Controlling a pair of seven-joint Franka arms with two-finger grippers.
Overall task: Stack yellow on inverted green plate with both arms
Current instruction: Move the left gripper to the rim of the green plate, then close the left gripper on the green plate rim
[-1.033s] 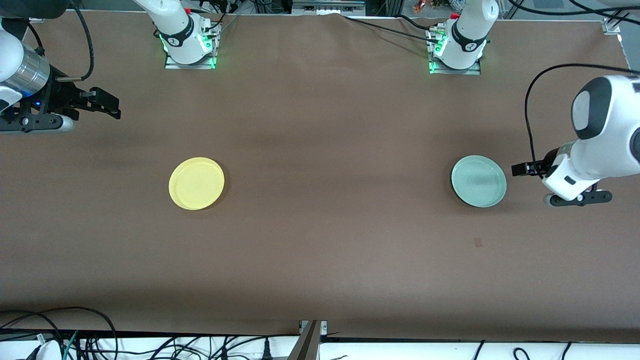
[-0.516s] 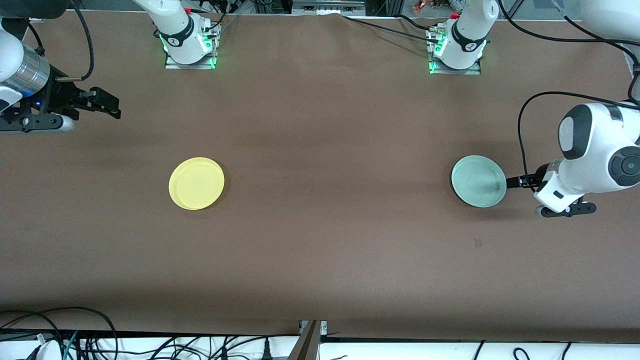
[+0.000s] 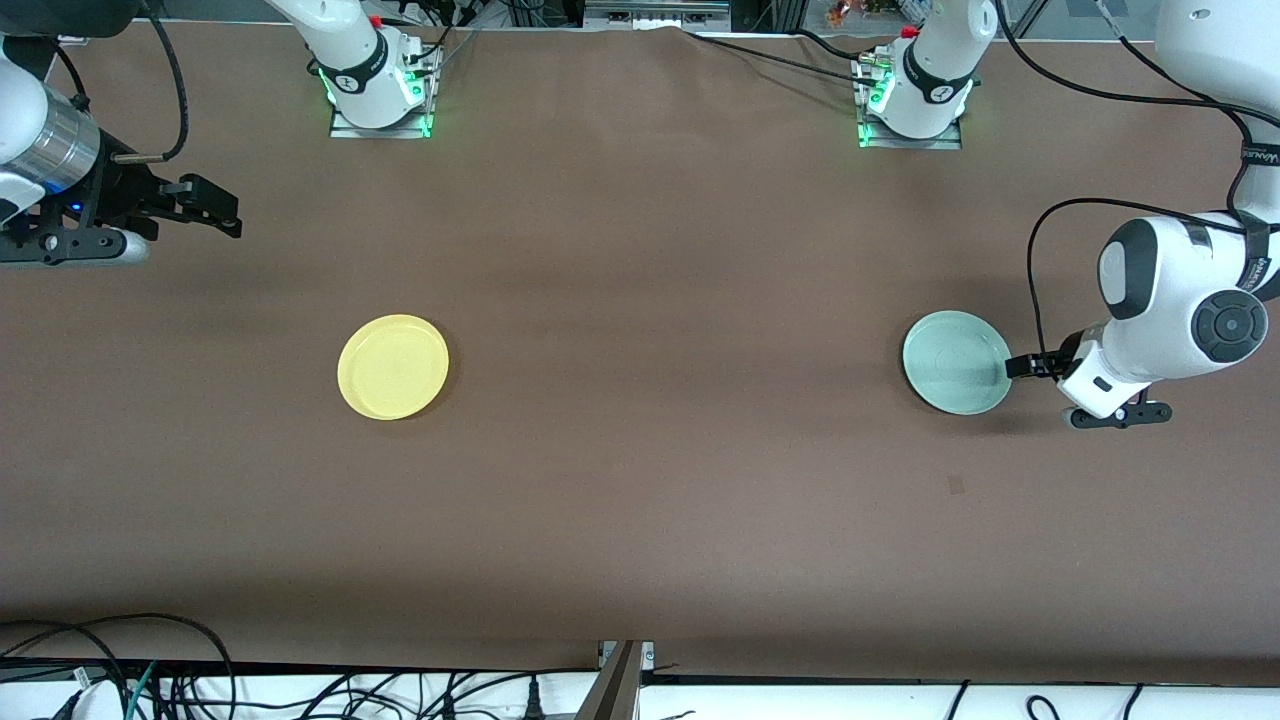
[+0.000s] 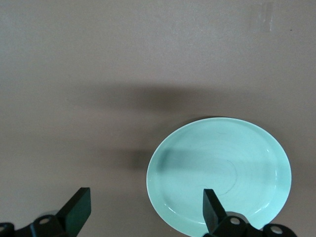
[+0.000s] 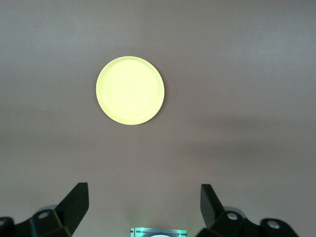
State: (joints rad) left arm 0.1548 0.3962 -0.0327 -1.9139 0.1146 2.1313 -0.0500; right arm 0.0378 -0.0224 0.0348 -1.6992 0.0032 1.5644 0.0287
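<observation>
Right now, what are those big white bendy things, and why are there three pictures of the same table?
Those white things are two robot arms, each ending in a black pincer called a gripper. The big picture comes from a camera high up, looking down on the brown table and the robots. The other two come from little cameras on each arm's wrist, looking down past the pincers.

Two plates lie on the table, far apart and right way up: a yellow plate toward the right arm's end and a green plate toward the left arm's end.

The left gripper is open and coming down above the green plate's edge, with one finger over its rim. It has not pinched it yet. The right gripper is open too, waiting away from the yellow plate. Nothing is held.
</observation>
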